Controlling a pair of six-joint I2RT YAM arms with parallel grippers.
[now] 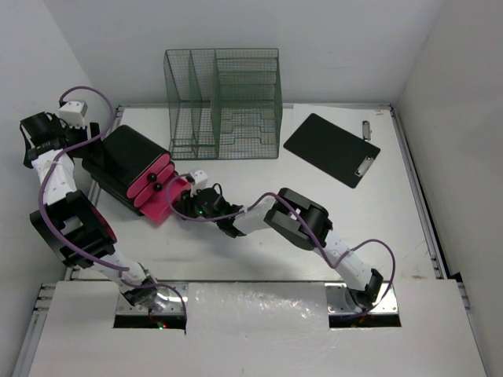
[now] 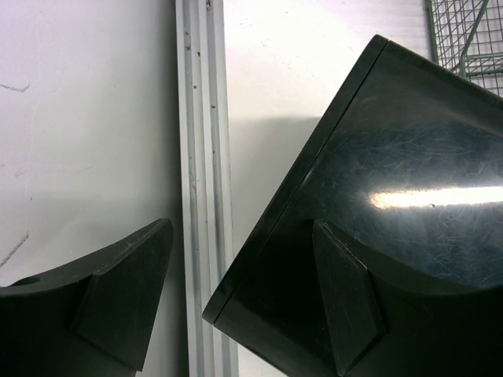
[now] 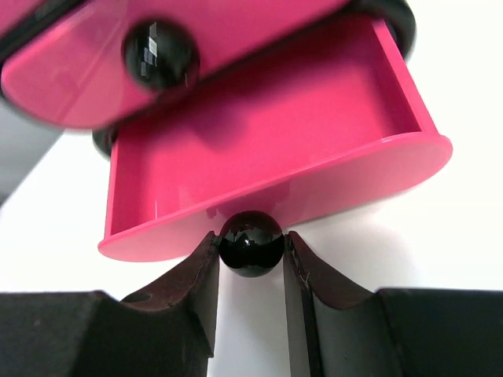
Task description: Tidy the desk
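White-walled cell; desk (image 1: 369,228) spans its whole floor, and the drawer unit (image 1: 126,165) sits at the desk's left rail. Right gripper (image 3: 250,236) is pinched on the knob (image 3: 250,245) of the open bottom drawer (image 3: 267,157). Suggest moving it straight along the runners, no twist. Right arm is stretched low across the desk. Left gripper (image 2: 240,236) is spread wide over the unit's rear corner, clamping nothing.
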